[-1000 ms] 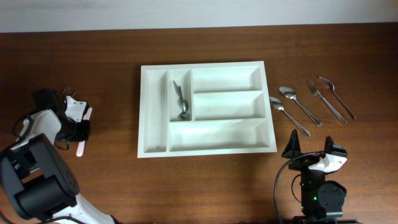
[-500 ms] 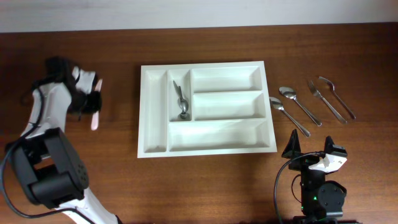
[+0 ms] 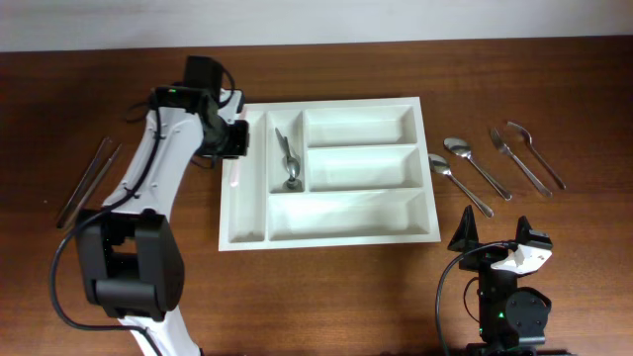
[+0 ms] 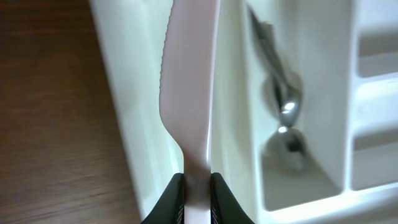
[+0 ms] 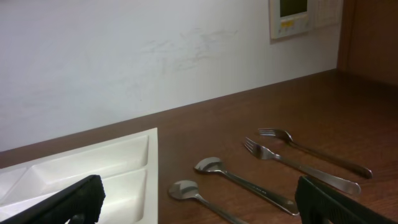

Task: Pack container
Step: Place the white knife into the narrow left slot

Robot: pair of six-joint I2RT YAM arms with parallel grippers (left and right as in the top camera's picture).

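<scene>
The container, a white cutlery tray (image 3: 326,103), lies mid-table. Its second narrow compartment holds metal utensils (image 3: 288,164), which also show in the left wrist view (image 4: 283,106). My left gripper (image 3: 233,140) is shut on a pale pink plastic knife (image 4: 189,81) and holds it over the tray's left narrow compartment (image 4: 143,93), blade pointing along it. My jaws (image 4: 198,193) pinch the knife's handle. My right gripper (image 3: 495,242) is open and empty near the front edge, right of the tray's corner. In its wrist view the fingers (image 5: 199,202) frame the tray's edge (image 5: 93,162).
Two spoons (image 3: 460,184) (image 3: 478,166) and two forks (image 3: 519,161) (image 3: 537,154) lie right of the tray; the right wrist view also shows spoons (image 5: 214,165) and forks (image 5: 267,149). Long thin metal utensils (image 3: 89,178) lie at the far left.
My left arm has swung from the table's far left across to the tray, carrying the pink knife. The long metal utensils at the left are now uncovered. The right arm has not moved.
</scene>
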